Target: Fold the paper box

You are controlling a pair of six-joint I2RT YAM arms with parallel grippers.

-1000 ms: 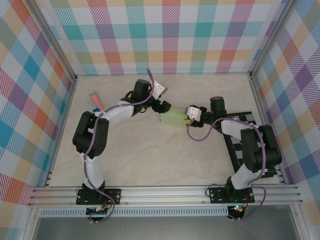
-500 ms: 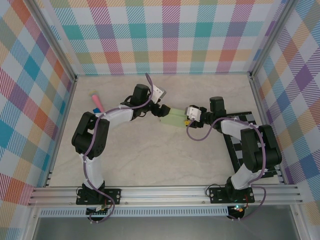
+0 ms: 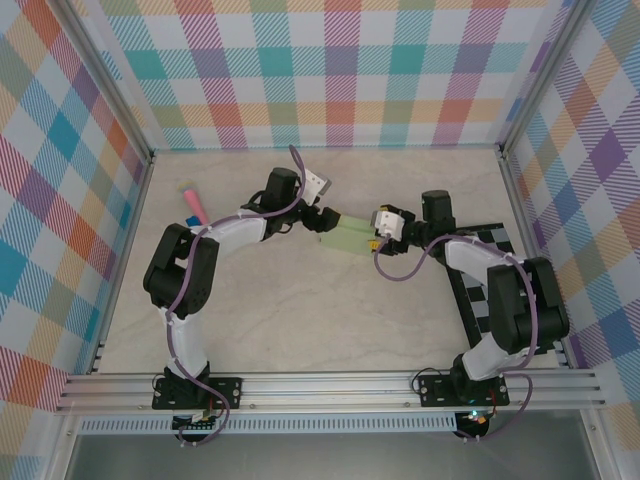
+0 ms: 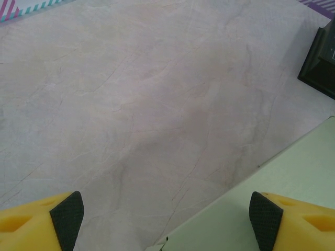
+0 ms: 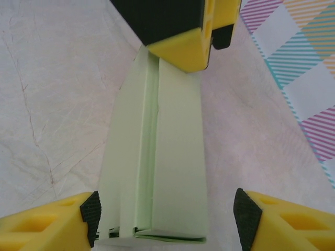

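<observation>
We locate the paper box (image 3: pixel 345 237) on the table (image 3: pixel 300 320), its long axis running from the right gripper (image 5: pixel 165 215), whose open jaws straddle the near end without clamping, to the left gripper (image 4: pixel 165 219), wide open and empty, at the far end.

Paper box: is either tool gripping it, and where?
Neither. The right tool stands open astride one end of the paper box; the left tool is open too, one finger over the other end.
</observation>
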